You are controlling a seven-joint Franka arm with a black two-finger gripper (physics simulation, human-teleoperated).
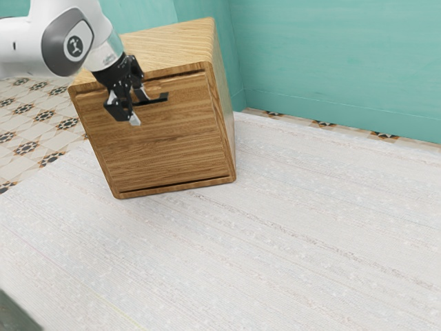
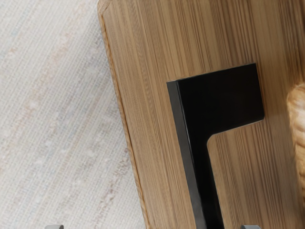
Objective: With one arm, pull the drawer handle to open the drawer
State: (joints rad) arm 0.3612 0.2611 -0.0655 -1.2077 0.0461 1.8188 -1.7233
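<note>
A wooden cabinet [image 1: 172, 38] stands on the floor, and its drawer front [image 1: 165, 145] looks about flush with the body. A black handle [image 1: 157, 98] runs across the top of the drawer front. My black gripper [image 1: 125, 112] is at the end of the handle nearer the exterior view's left, close to the drawer face. In the wrist view the handle [image 2: 214, 100] runs down between my two fingertips [image 2: 55, 226], which stand wide apart on either side. The gripper is open and nothing is clamped.
The pale planked floor [image 1: 310, 241] spreads out in front of the cabinet and toward the exterior view's right. Teal walls [image 1: 344, 55] rise behind. Patterned tiles [image 1: 34, 131] lie at the exterior view's left, beside the cabinet.
</note>
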